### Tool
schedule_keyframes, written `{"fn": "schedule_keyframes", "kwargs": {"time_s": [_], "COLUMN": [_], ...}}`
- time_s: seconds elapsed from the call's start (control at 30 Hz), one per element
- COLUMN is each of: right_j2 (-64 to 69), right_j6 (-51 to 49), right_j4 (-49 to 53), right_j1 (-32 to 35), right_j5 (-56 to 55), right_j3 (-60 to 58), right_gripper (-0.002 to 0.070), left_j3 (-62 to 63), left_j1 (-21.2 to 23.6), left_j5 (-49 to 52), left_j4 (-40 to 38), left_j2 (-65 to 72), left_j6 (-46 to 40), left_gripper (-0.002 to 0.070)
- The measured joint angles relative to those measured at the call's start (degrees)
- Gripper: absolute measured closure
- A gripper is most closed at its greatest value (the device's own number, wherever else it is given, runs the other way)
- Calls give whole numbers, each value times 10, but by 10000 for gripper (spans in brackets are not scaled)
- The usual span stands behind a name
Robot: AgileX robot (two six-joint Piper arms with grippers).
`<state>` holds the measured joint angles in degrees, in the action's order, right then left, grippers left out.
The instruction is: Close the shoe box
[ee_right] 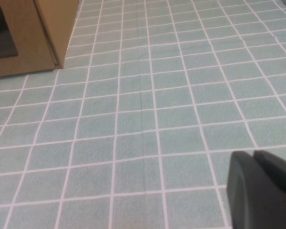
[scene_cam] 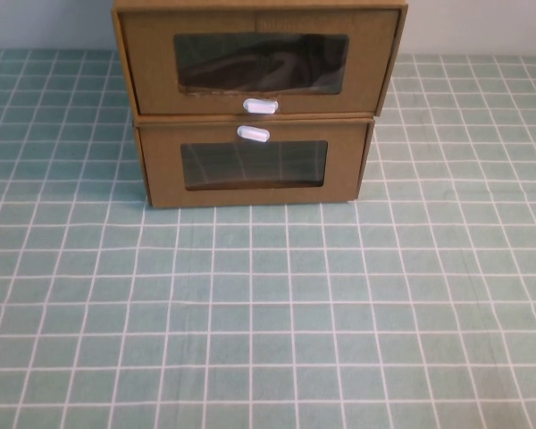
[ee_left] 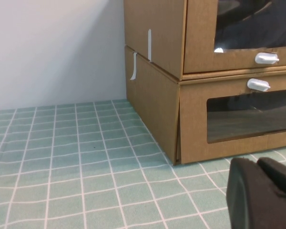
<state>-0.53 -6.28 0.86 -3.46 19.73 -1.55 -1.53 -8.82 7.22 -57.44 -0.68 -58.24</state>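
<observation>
The shoe box [scene_cam: 259, 63] sits stacked on a like lower box [scene_cam: 255, 165] at the far middle of the tiled bench [scene_cam: 268, 313], its drawer front standing a little proud of the one below — so, as I judge it, closing has not begun and the approach is the step in hand. The left claw [ee_left: 264, 191] hangs low well back from the stack, off to its left, and the right claw [ee_right: 262, 183] over bare bench off the stack's right corner; whether either is open I cannot tell, and neither holds anything. Next, a claw must rise to the upper front near its white tab [scene_cam: 260, 105] and push squarely inward — no brand, label or writing can be read.
</observation>
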Motion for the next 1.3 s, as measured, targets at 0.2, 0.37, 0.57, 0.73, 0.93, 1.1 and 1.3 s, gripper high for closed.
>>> {"fn": "schedule_keyframes", "kwargs": {"time_s": [0.2,0.37,0.57,0.73,0.93,1.1,1.3], "right_j2": [0,0,-1,-1,-1,-2,-3], "right_j6": [0,0,0,0,0,0,0], "right_j4": [0,0,0,0,0,0,0], "right_j1": [0,0,0,0,0,0,0], "right_j5": [0,1,1,1,1,1,2], "right_j3": [0,0,0,0,0,0,0], "right_gripper": [687,687,687,687,687,687,687], "left_j3": [0,0,0,0,0,0,0], "left_j1": [2,34,41,41,41,41,41], "left_j5": [-5,74,129,131,131,131,131], "left_j4": [101,447,545,546,546,546,546], "left_j2": [0,0,0,0,0,0,0], "left_j6": [60,451,530,559,567,568,568], "left_gripper": [680,680,680,680,680,680,680]}}
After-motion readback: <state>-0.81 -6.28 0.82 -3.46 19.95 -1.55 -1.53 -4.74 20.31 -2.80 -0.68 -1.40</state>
